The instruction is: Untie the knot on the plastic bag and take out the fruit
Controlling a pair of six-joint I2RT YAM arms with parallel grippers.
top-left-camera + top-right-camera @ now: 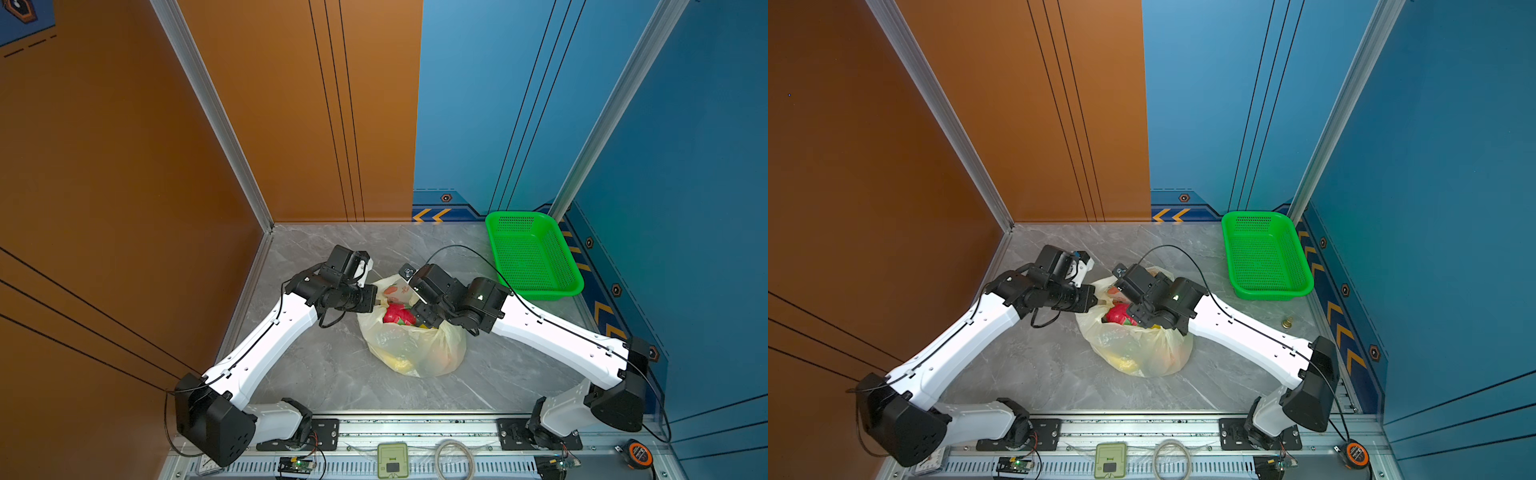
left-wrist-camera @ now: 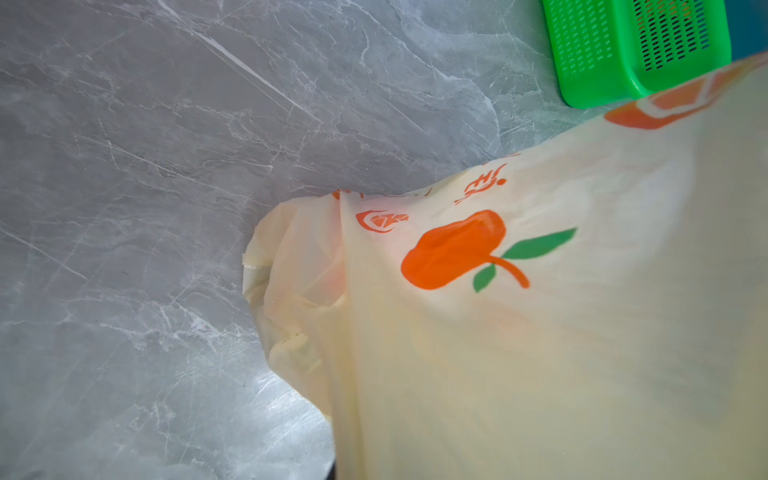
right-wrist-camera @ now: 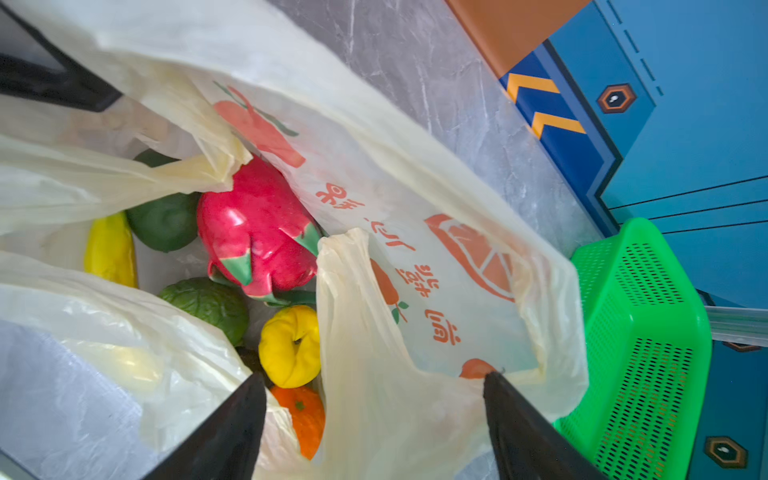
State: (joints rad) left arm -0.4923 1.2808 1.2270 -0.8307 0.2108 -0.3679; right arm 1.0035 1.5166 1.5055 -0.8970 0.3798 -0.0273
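While the left pincer [image 1: 377, 302] clamps the plastic bag [image 1: 419, 353], the right pincer [image 3: 374, 377] stands spread wide

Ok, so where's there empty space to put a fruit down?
Bare table lies between the plastic bag and the near rail, and along the back wall left of the green basket, which is empty too. Crowded: the bag's mouth, where the left gripper and right gripper meet over the fruit.
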